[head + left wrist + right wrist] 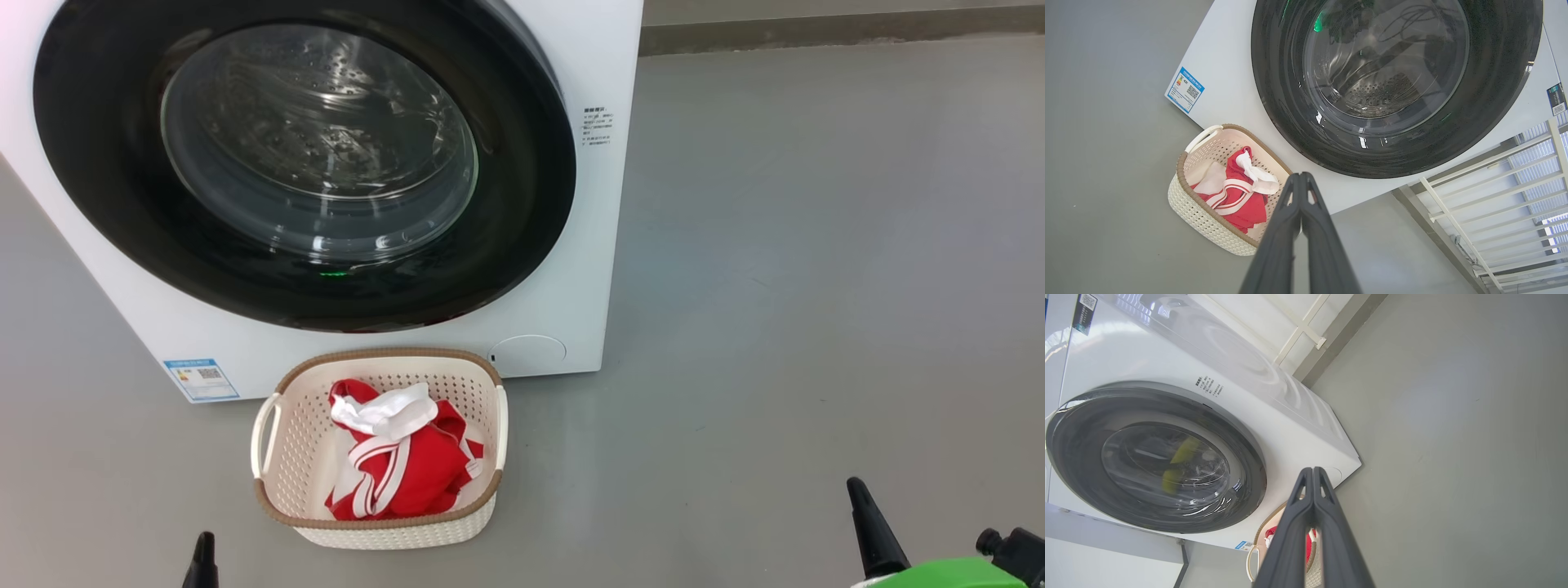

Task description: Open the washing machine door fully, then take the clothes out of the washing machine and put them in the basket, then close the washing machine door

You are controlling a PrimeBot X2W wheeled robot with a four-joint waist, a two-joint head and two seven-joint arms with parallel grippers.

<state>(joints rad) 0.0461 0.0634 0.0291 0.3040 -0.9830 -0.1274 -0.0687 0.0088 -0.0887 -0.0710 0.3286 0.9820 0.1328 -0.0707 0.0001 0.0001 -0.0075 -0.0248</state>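
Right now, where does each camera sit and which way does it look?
Head view: on the head, looking down at the shut washing machine door and basket of clothes; left gripper, right gripper tips below.
Left wrist view: on that wrist, along the shut left gripper toward door and basket.
Right wrist view: on that wrist, along the shut right gripper toward the door.
All share door and basket.

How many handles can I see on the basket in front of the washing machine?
2. The left handle is on the basket's left side in the head view; the right handle is on the opposite side.
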